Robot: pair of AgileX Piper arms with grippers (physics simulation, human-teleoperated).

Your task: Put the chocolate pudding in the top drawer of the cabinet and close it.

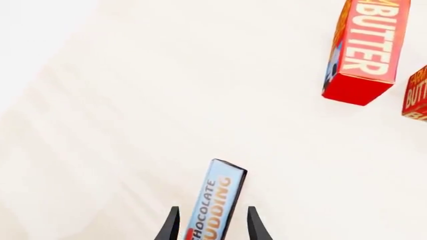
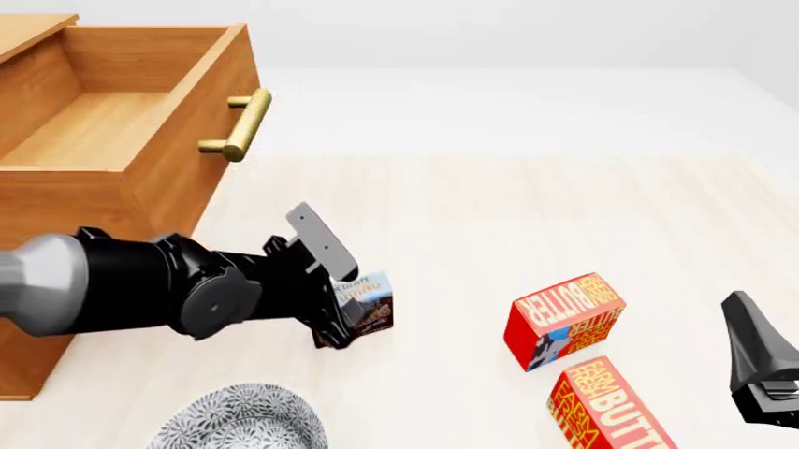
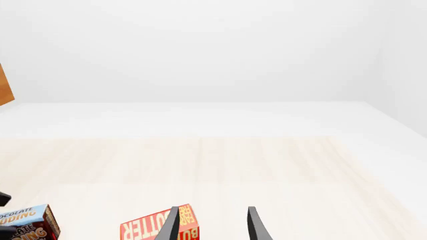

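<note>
Left gripper [image 1: 212,226] is open around the chocolate pudding [image 1: 217,200], a slim light-blue box with a dark brown base, on the table [image 2: 500,215] near the cabinet [image 2: 75,196]. Right gripper [image 3: 212,225] hangs spread, holding nothing.

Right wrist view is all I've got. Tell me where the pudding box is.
Observer: The left gripper has the pudding box between its open fingers, on the table.
Operator: Report the drawer.
Observer: The top drawer is pulled open, its inside bare wood, far left of the box.
Operator: Check the right gripper.
Observer: The right gripper is open, holding nothing, at the table's right edge beside two butter boxes.
</note>
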